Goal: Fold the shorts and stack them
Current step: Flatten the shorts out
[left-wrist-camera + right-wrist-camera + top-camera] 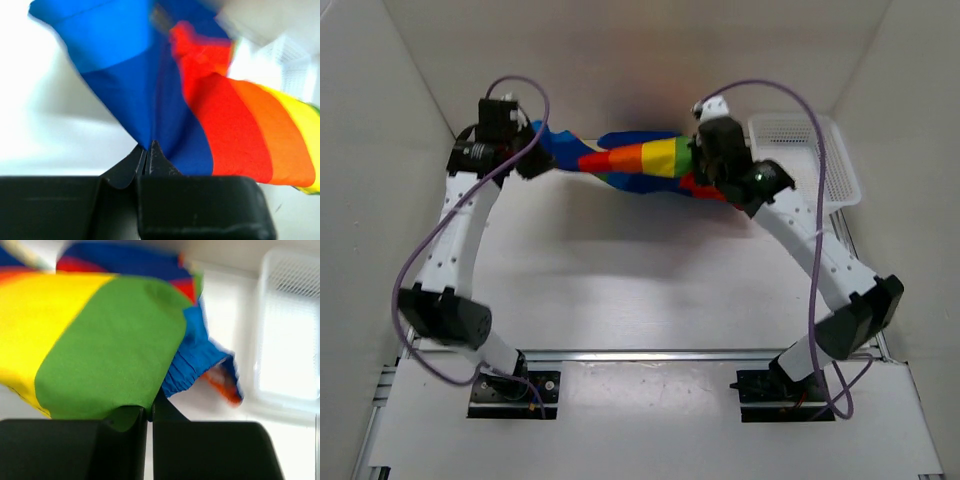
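The rainbow-striped shorts (pixel 635 160) hang stretched between my two grippers above the far part of the table. My left gripper (pixel 525 150) is shut on the blue end; in the left wrist view the jaws (pixel 147 150) pinch blue cloth (pixel 125 90), with red, orange and yellow stripes running off to the right. My right gripper (pixel 705 165) is shut on the green end; in the right wrist view the jaws (pixel 149 410) pinch green cloth (pixel 115 350), with a gathered blue band (pixel 195 360) and an orange-red edge beside it.
A white mesh basket (pixel 810 160) stands at the far right, just beyond the right arm; it also shows in the right wrist view (pixel 287 330). White walls close in the table at the back and on both sides.
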Motion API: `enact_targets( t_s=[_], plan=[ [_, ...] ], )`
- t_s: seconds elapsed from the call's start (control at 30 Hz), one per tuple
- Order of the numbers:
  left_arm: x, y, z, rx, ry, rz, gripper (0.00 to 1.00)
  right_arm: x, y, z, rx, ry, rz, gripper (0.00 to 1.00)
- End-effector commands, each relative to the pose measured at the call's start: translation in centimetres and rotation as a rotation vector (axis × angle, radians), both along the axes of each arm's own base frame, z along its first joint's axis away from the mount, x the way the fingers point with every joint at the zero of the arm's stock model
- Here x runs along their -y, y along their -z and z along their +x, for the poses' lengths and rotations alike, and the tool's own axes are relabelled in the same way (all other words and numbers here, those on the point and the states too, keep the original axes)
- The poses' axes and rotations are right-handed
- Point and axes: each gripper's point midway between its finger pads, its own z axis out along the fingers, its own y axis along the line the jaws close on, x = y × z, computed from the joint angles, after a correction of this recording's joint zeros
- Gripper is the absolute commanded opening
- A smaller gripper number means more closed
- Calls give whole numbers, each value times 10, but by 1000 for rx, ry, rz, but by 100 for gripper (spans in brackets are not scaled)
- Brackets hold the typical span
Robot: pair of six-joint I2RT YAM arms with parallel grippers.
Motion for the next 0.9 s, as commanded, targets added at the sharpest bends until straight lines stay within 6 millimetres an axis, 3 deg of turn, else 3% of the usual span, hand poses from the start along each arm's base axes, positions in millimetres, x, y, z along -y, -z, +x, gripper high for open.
enact_targets(
  t_s=[0.0, 0.03, 0.1, 0.13, 0.17, 0.2, 0.27, 0.37, 0.4, 0.5, 0.53, 0.57, 0.63, 0.67, 0.77, 0.87],
  plan=[
    [-8, 38, -53, -74, -89, 9, 10, -6, 94, -62, -199, -125, -130, 3],
    [-13, 80, -86, -165, -113, 2, 12, -3, 113, -79, -243, -123, -133, 8],
    [-19, 116, -110, -229, -154, -3, 41, 6, 140, -111, -313, -113, -126, 40],
    [-19, 145, -127, -298, -147, 17, 58, 13, 156, -127, -384, -111, -130, 56],
    [-20, 149, -132, -307, -147, 20, 72, 19, 170, -139, -446, -96, -117, 77],
    [-20, 149, -132, -307, -147, 20, 89, 22, 169, -144, -468, -88, -99, 82],
    [-22, 144, -129, -289, -147, 28, 91, 31, 171, -151, -504, -62, -94, 87],
    [-29, 143, -121, -303, -174, 76, 90, 42, 161, -142, -518, 12, 27, 87],
    [-38, 150, -119, -330, -207, 109, 88, 54, 158, -136, -529, 64, 90, 87],
    [-57, 170, -128, -409, -287, 137, 84, 47, 163, -140, -617, 75, 363, 87],
    [-63, 178, -131, -435, -314, 133, 84, 45, 184, -153, -687, 85, 423, 87],
    [-79, 196, -141, -490, -369, 130, 87, 28, 174, -154, -695, 52, 586, 87],
    [-83, 209, -145, -523, -376, 68, 89, 17, 181, -166, -738, 61, 703, 87],
    [-91, 224, -150, -564, -394, 56, 89, 11, 197, -171, -780, 104, 791, 87],
    [-90, 241, -140, -577, -382, 22, 92, 2, 215, -179, -822, 140, 921, 87],
    [-89, 260, -131, -621, -368, 28, 92, -6, 218, -178, -867, 189, 1043, 87]
  ],
)
